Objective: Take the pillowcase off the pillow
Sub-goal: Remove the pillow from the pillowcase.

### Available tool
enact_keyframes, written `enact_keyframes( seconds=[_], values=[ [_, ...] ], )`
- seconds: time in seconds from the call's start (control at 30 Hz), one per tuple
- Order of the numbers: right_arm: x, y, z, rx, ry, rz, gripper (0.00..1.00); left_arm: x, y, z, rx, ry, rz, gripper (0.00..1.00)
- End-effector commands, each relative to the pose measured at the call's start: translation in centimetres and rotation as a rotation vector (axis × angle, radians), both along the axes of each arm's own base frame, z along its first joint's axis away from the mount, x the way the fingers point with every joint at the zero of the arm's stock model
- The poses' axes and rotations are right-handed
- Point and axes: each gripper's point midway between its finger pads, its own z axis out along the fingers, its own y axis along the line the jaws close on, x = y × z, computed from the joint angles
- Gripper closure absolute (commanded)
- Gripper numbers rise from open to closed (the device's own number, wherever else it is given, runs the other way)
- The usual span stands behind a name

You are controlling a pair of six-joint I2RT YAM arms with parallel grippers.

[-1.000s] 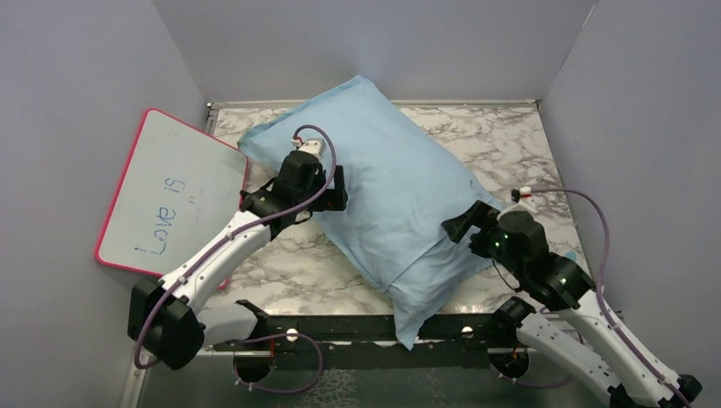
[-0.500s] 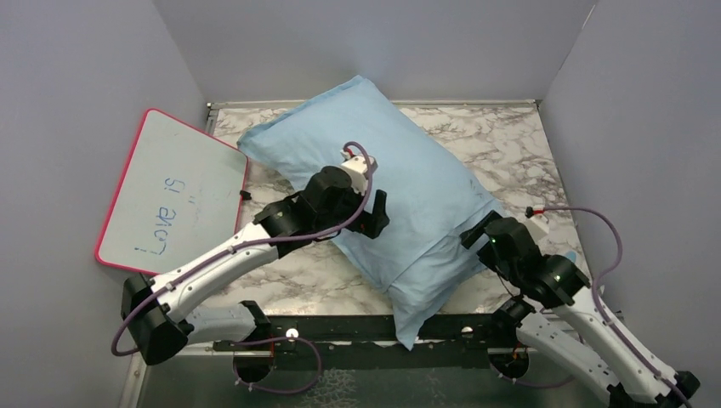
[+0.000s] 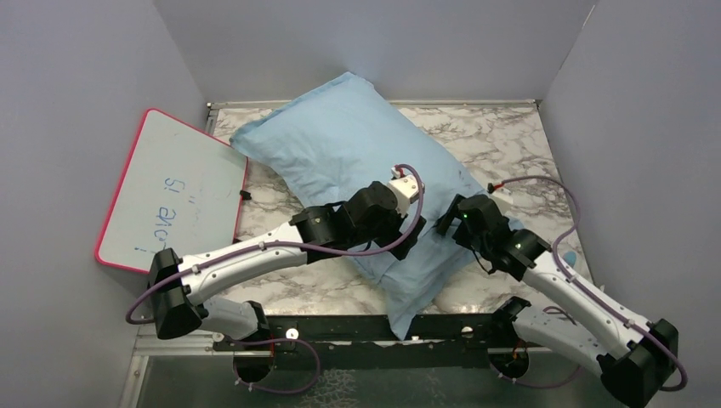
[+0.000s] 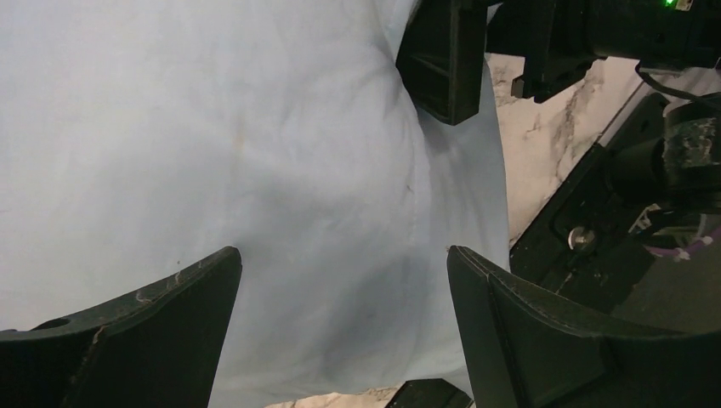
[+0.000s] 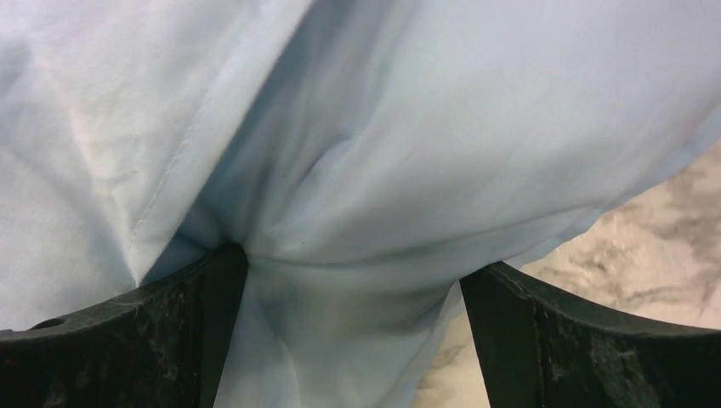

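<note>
The pillowcase shows its plain light blue face and lies diagonally on the marble table, stuffed full. The pillow is hidden inside it. A flat end of the pillowcase hangs over the near edge. My left gripper is open just above the near right part of the pillowcase, with only cloth below the jaws. My right gripper is open and pressed into the right edge of the pillowcase; a fold of cloth bulges between its fingers. The right gripper's fingers show in the left wrist view.
A pink-rimmed whiteboard leans at the left wall. Grey walls close in the table on three sides. A black rail runs along the near edge by the arm bases.
My left arm swept right from the pillowcase's left side to its near right part. My right gripper moved down, up against the cloth. The pillowcase shifted a little left.
</note>
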Motion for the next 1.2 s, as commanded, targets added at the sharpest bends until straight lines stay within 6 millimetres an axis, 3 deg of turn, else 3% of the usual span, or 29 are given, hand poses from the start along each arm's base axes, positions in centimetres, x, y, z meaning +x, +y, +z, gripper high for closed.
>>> enact_keyframes(
  seconds=[0.0,0.17,0.43,0.6,0.9,1.03,1.17],
  values=[
    [3.8,1.8,3.3,-0.085,-0.114,0.101,0.00,1.4,-0.2,0.6,0.043,-0.063,0.038,0.07],
    [3.5,-0.5,3.6,-0.182,-0.071,0.023,0.00,3.0,-0.2,0.1,0.091,-0.102,0.102,0.07],
    [0.1,-2.2,5.0,-0.059,-0.088,-0.049,0.00,6.1,0.5,-0.3,0.212,-0.217,0.196,0.12],
    [-1.5,-3.6,5.3,0.010,-0.111,-0.118,0.00,6.8,-0.8,-0.2,0.200,-0.212,0.217,0.27],
    [-3.0,-5.0,6.0,0.083,-0.157,-0.178,0.01,7.2,0.4,0.3,0.154,-0.224,0.302,0.50],
    [-3.0,-4.0,6.3,0.136,-0.172,-0.138,0.12,7.5,0.8,0.5,0.143,-0.224,0.329,0.61],
    [-2.8,-2.0,5.3,0.177,-0.140,-0.069,0.32,6.9,-0.1,0.3,0.117,-0.186,0.283,0.79]
  ],
)
